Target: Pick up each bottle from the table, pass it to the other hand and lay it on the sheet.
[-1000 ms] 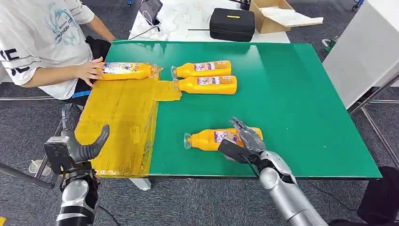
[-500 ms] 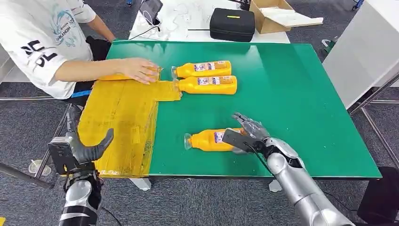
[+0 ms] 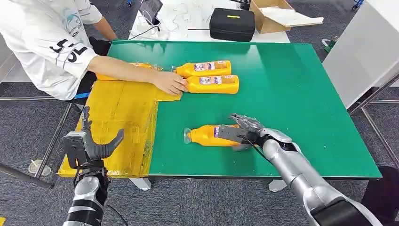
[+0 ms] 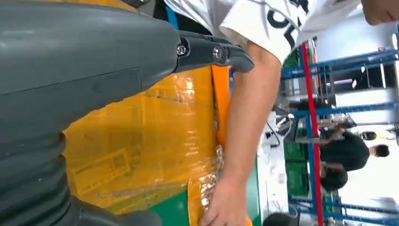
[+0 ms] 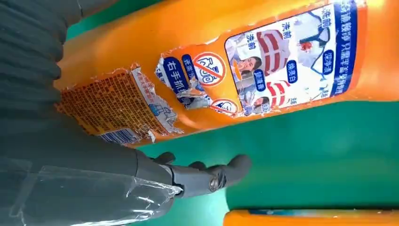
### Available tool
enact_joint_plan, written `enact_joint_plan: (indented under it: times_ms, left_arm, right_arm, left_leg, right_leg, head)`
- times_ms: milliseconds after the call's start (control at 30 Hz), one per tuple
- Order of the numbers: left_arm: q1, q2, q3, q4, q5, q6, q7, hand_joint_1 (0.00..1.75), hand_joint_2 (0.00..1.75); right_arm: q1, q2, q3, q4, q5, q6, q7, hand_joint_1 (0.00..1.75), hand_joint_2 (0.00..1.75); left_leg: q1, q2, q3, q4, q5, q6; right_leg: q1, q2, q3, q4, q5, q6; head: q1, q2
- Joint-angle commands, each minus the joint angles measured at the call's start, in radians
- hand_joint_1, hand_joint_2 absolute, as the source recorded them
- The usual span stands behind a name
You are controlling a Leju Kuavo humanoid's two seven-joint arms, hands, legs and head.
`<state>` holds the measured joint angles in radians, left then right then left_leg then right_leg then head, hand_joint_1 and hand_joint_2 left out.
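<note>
Right hand [image 3: 244, 132] has slid further over the near bottle [image 3: 207, 135], fingers draped on its labelled body, grip not closed; left hand [image 3: 91, 146] waits spread by the sheet [image 3: 122, 117]. Bottle lies on the table [image 3: 291, 94] near-centre, cap left. Likely rigid, slick, rolls easily: grab mid-body on the torn label.

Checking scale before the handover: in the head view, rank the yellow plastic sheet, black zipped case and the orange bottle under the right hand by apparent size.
1. Yellow plastic sheet, clearly largest.
2-3. Black zipped case and orange bottle: look similar; the case lies farther off, so unranked.
</note>
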<state>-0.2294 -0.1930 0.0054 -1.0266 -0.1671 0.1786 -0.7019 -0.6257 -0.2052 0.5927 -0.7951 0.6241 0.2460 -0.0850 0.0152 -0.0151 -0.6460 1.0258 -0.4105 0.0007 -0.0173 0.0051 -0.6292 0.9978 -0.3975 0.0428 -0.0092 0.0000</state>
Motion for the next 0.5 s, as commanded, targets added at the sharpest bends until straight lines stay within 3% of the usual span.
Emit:
enact_joint_plan:
  times_ms: [33,100,133,333,500]
  left_arm:
    - [-0.063,-0.004,-0.017,0.121,0.014,-0.011,0.004,0.0,1.75]
    - [-0.067,-0.009,-0.016,0.128,0.027,-0.017,0.004,0.0,1.75]
    - [-0.068,-0.009,-0.017,0.126,0.03,-0.019,0.004,0.0,1.75]
    - [-0.067,-0.016,-0.022,0.126,0.043,-0.026,0.004,0.0,1.75]
    - [-0.051,-0.019,-0.026,0.102,0.049,-0.032,0.004,0.0,1.75]
  right_arm:
    - [-0.077,-0.024,0.166,0.159,-0.024,0.081,-0.029,1.29,1.75]
    - [-0.093,-0.053,0.202,0.139,-0.031,0.119,-0.03,1.71,1.75]
    - [-0.099,-0.063,0.208,0.13,-0.039,0.137,-0.038,1.75,1.75]
    - [-0.078,-0.104,0.221,0.055,-0.101,0.129,-0.028,1.75,1.75]
    - [-0.019,-0.115,0.176,-0.032,-0.154,0.026,-0.019,1.75,1.75]
  left_leg:
    - [0.001,0.0,0.003,-0.001,0.0,0.001]
    - [0.0,-0.001,0.003,-0.001,0.0,0.001]
    - [0.0,0.0,0.007,-0.001,0.0,0.001]
    - [0.001,-0.002,0.004,-0.001,0.0,0.001]
    - [0.001,-0.001,0.005,-0.001,-0.001,0.001]
  right_leg:
    - [0.001,-0.001,0.004,-0.001,0.0,-0.002]
    - [0.0,-0.002,0.003,-0.001,0.0,-0.001]
    - [0.001,-0.003,0.007,-0.002,-0.001,-0.003]
    - [0.001,-0.003,0.005,-0.002,-0.001,-0.001]
    - [0.001,-0.003,0.006,-0.002,-0.001,-0.002]
  head:
    - [0.0,0.0]
    - [0.0,0.0]
    - [0.0,0.0]
    - [0.0,0.0]
    - [0.0,0.0]
